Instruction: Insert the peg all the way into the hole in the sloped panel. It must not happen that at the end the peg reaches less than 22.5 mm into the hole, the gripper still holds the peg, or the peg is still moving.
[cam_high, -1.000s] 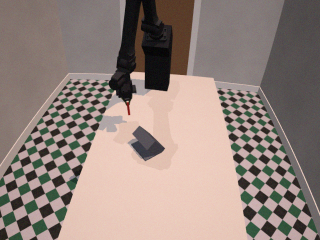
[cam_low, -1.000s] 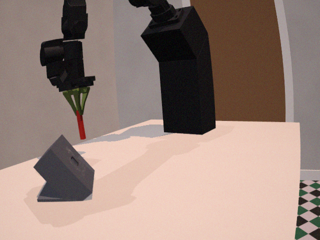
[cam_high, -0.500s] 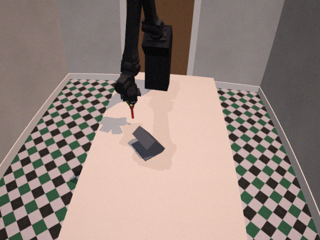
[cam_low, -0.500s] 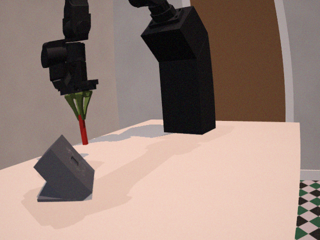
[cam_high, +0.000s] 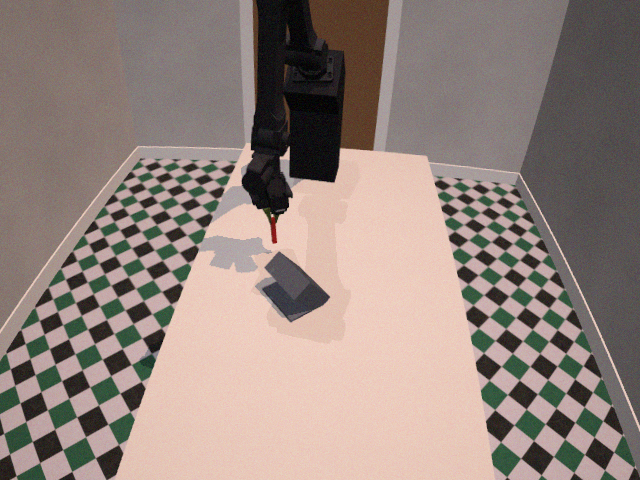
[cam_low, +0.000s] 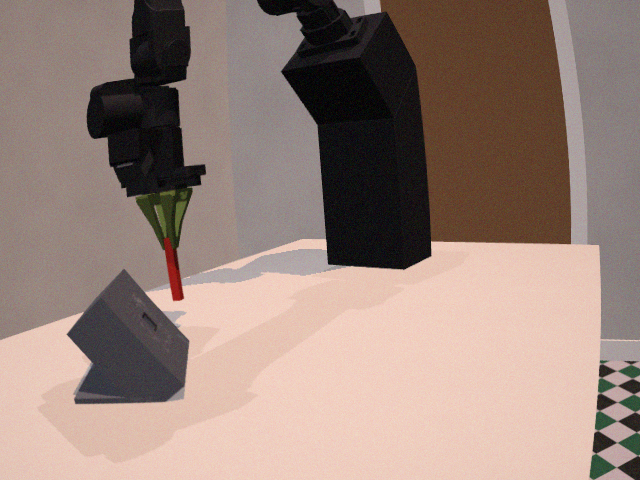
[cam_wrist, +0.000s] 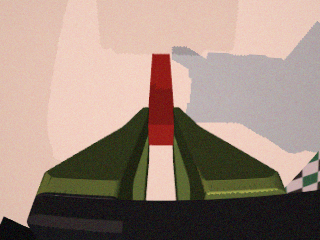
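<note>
My gripper (cam_high: 272, 215) with green fingers is shut on a thin red peg (cam_high: 273, 230). The peg hangs nearly upright and points down, above the table and behind the panel. In the exterior view the gripper (cam_low: 168, 238) holds the peg (cam_low: 173, 273) above and slightly right of the grey sloped panel (cam_low: 129, 338). A small rectangular hole (cam_low: 150, 321) shows in the panel's sloped face. In the top view the panel (cam_high: 292, 287) sits near the table's middle left, its hole hidden. The wrist view shows the peg (cam_wrist: 162, 100) sticking out from between the fingers; the panel is out of that view.
The arm's tall black base block (cam_high: 315, 117) stands at the back of the pale table (cam_high: 320, 335). The table's left edge lies close beside the gripper, with checkered floor (cam_high: 77, 289) below it.
</note>
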